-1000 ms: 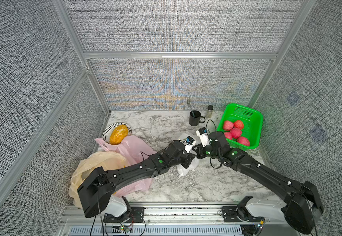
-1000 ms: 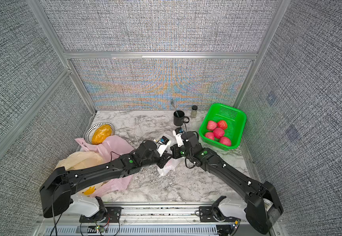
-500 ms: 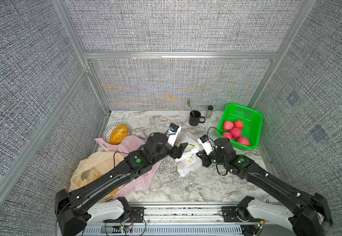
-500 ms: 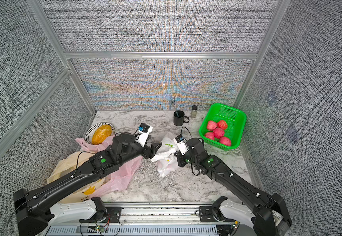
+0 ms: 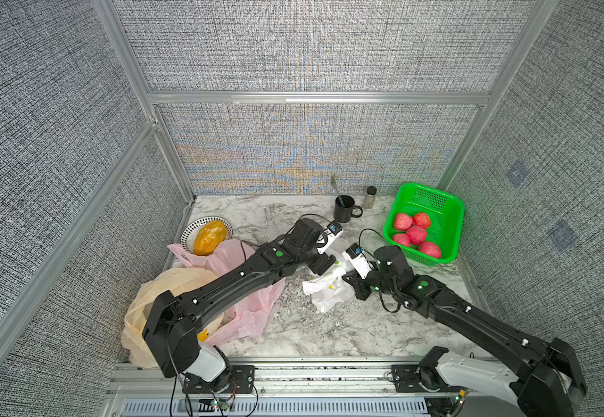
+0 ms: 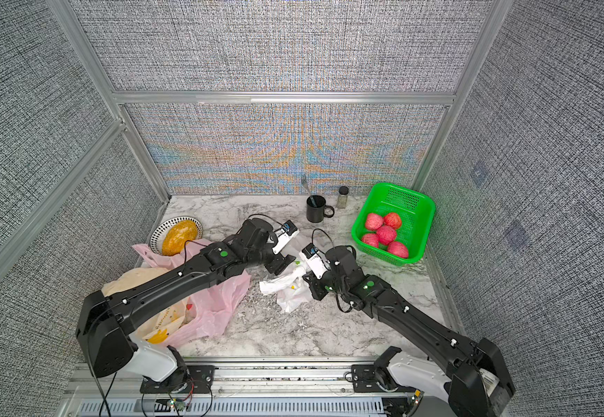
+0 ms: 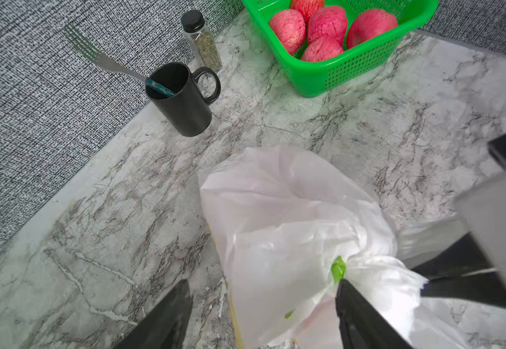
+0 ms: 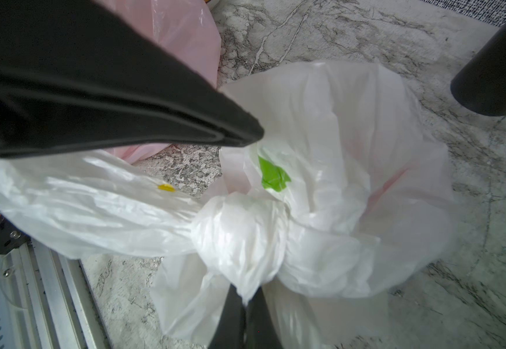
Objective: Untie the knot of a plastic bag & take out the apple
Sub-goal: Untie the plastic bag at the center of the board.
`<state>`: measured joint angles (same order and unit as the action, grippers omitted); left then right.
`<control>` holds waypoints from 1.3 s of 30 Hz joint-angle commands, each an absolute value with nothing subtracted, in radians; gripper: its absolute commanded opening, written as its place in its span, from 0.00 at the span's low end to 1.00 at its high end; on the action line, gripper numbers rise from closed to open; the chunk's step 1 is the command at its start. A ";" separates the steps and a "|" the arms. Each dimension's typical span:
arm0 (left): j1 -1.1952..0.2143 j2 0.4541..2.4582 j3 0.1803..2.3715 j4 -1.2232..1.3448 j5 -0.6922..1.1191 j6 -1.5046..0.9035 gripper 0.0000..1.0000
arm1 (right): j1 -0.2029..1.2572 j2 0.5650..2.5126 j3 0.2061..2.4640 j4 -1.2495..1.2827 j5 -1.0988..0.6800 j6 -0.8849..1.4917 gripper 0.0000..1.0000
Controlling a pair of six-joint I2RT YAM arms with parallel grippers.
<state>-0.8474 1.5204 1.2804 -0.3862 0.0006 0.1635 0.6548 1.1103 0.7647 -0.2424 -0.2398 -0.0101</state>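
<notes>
In both top views the left arm runs from the lower left diagonally up to frame centre, wrist bent down, with the left gripper (image 5: 326,260) above the white plastic bag (image 5: 329,293) lying mid-frame on the marble table (image 5: 293,325). The right arm reaches in low from the lower right, with the right gripper (image 5: 353,285) at the bag's right edge.

Left wrist view: jaws spread wide astride the bag, gripping nothing.

Right wrist view: jaws pinched shut on a bag fold beneath the knot (image 8: 239,235), bottom centre.
</notes>
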 commanded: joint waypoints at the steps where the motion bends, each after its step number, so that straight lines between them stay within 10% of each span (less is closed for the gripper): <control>1: -0.841 1.550 1.307 -0.423 0.046 0.259 0.76 | 0.657 1.119 0.780 -0.248 -0.254 -0.020 0.00; 26: -0.787 1.688 1.369 -0.451 0.224 0.335 0.72 | 0.647 1.113 0.783 -0.233 -0.305 -0.006 0.00; 39: -0.774 1.738 1.445 -0.509 0.191 0.226 0.01 | 0.637 1.113 0.793 -0.240 -0.309 0.010 0.00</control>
<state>-0.7822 1.7363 1.4433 -0.4953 0.2375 0.3008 0.6411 1.1202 0.7860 -0.2413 -0.2985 -0.0010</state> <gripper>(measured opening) 0.047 0.049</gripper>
